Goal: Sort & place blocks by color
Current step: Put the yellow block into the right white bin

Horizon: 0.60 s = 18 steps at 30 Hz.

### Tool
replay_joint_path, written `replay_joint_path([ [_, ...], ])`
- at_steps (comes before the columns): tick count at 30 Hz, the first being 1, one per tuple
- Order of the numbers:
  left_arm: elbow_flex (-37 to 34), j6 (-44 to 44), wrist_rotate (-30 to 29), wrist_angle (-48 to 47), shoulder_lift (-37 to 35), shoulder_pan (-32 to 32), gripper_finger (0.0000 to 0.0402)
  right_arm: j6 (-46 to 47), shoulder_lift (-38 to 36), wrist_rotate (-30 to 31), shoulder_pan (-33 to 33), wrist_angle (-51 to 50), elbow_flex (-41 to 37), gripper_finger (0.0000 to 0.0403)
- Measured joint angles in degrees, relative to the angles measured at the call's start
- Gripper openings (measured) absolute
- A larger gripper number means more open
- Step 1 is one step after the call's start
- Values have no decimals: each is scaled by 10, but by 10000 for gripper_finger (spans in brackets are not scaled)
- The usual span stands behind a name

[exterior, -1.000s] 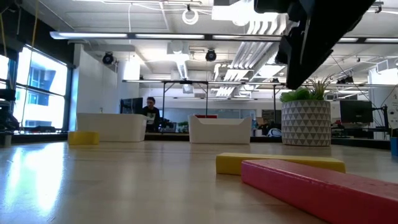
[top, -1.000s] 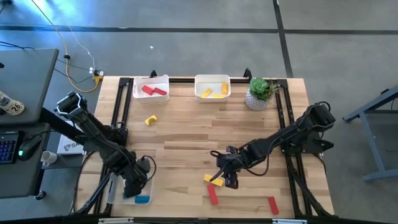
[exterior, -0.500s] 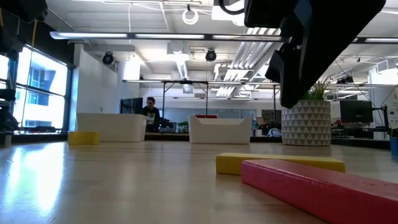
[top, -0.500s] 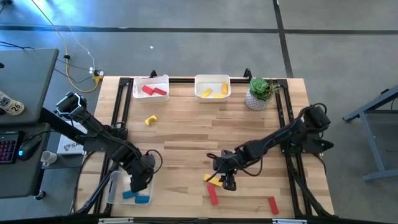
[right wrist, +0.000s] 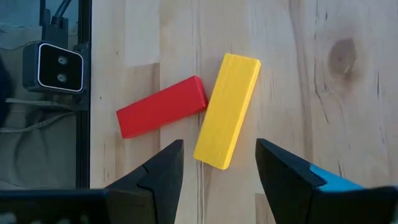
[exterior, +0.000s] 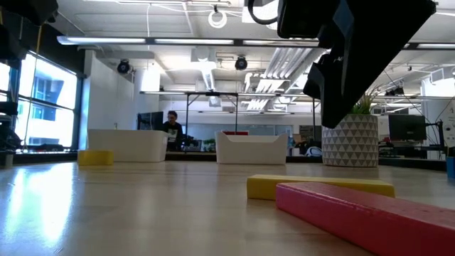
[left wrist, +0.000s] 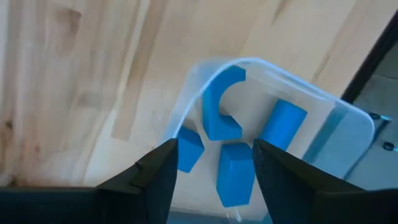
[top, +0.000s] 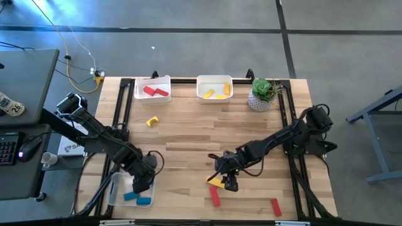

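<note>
Hovering over the near middle of the table [top: 188,135], the right gripper [right wrist: 219,163] is pointing down with its jaws open and empty. A yellow bar [right wrist: 227,110] is lying on the wood directly beneath it, centred in the gap, its long axis running roughly between the fingers rather than across them. One long side is touching a red bar [right wrist: 162,106] just beside it. The right arm is plainly nearer. The left gripper [left wrist: 213,163] is hanging open and empty above the clear bin [left wrist: 323,118] of blue blocks [left wrist: 219,112], well apart.
</note>
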Motion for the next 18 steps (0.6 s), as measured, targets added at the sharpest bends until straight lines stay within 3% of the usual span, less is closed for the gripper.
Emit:
replay_joint_path([
  [11,0,-5,-3,0,0,1,197,30,0,0,1,-6,0,186],
  [18,0,-8,-6,2,0,8,197,58,0,39,22,-3,0,186],
])
